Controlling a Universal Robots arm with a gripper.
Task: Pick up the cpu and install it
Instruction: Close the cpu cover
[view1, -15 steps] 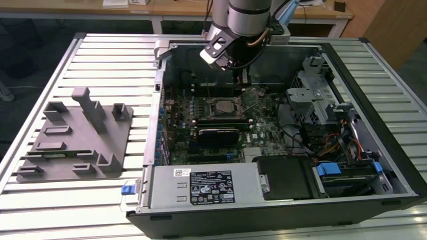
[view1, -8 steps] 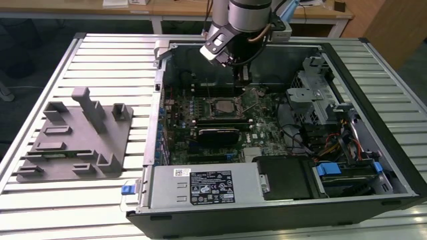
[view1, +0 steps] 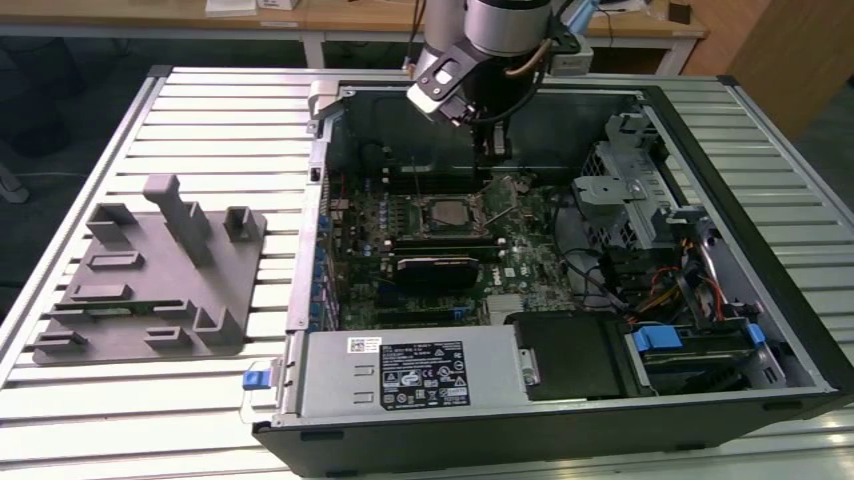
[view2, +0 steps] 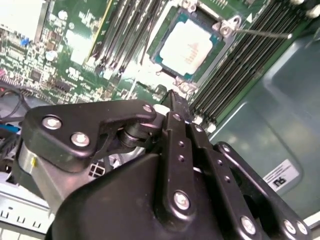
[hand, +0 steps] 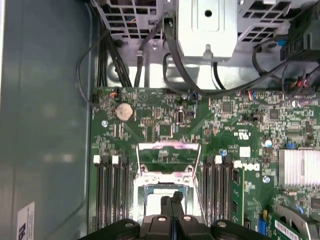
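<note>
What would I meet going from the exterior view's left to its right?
Grey holder → blue clip → cpu in its socket → metal drive cage → black case wall.

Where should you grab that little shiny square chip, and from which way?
Probably by two opposite edges of the cpu, coming straight down from above. It lies flat in its socket, silvery top up, so only the thin rim offers grip.
</note>
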